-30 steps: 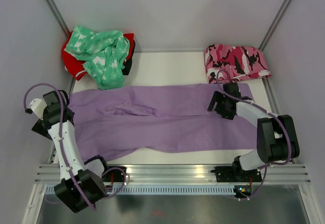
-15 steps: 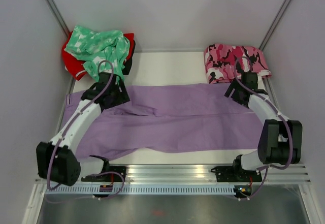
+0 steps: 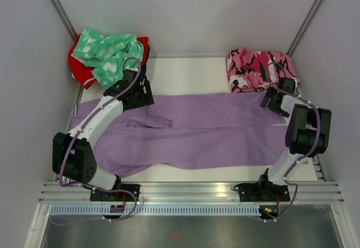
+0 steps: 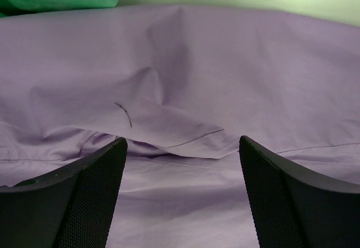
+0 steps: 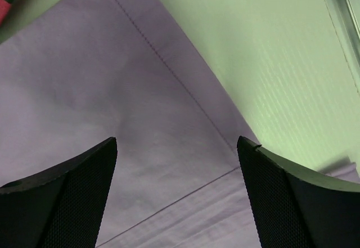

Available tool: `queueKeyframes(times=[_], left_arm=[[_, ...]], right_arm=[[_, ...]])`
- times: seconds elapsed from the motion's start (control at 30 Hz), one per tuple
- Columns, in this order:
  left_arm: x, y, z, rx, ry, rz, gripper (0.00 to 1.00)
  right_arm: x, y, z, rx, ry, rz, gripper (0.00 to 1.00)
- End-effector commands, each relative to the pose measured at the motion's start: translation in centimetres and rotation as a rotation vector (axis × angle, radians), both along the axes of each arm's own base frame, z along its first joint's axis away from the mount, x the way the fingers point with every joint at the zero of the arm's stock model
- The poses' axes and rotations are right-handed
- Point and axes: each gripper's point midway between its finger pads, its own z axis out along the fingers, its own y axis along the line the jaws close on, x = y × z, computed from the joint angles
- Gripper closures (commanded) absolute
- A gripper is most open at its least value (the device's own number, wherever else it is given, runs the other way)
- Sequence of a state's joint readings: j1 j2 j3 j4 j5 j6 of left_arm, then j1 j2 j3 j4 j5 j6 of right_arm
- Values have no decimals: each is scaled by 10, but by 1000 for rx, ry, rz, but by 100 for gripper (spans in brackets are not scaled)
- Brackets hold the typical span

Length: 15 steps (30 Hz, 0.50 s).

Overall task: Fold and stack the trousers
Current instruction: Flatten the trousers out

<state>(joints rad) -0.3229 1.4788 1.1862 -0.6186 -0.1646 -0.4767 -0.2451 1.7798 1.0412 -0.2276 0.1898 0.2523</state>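
Inspection at this moment: the purple trousers (image 3: 208, 132) lie spread flat across the table (image 3: 185, 71), lengthwise from left to right, not yet folded and not yet stacked. Both arms have changed position within the last second. The left gripper (image 3: 136, 93), which sat pulled back at the left edge of the table, has swung in over the cloth and now hangs at the far edge of the trousers near the seat, just in front of the green garment (image 3: 107, 51) and the red garment (image 3: 80, 75). The right gripper (image 3: 274, 99) has travelled from over the upper leg out to the far right corner at the hem, close to the pink camouflage garment (image 3: 259, 68). The trousers themselves appear not to have shifted. The left wrist view shows that gripper's jaws spread apart and empty above a creased flap of cloth; the right wrist view shows the same, jaws apart over the stitched hem corner, bare table beside it. Judgement: both arms are lining up on the far long edge, probably to pinch it and fold the trousers towards the near side; no grasp is made yet. Writing: no brand, label or legible text found on any garment or on the rig.
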Motion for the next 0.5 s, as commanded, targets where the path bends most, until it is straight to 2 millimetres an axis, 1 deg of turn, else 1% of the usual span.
queueKeyframes(times=[0.0,0.07,0.1,0.13,0.17,0.2,0.27,0.33,0.4,0.47], left_arm=[[5,0,7,36,-38,-58,14],[3,1,8,42,-43,-73,13],[2,2,8,44,-46,-75,13],[2,2,9,45,-50,-77,12],[0,3,8,49,-50,-82,12],[-1,3,8,53,-51,-84,12],[-4,4,6,58,-48,-94,12],[-4,6,5,68,-49,-97,11],[-5,8,6,75,-49,-94,11],[-5,10,8,83,-50,-94,10]], right_arm=[[19,-8,6,-38,-48,93,6],[19,-10,2,-55,-27,127,7],[18,-13,-1,-69,-9,120,16],[16,-15,-5,-74,10,116,21],[11,-16,-14,-74,51,121,24],[9,-17,-19,-78,69,119,29],[6,-19,-27,-80,109,113,34],[5,-21,-28,-83,125,107,41],[0,-23,-34,-74,163,94,64],[-10,-31,-40,-86,203,56,88]])
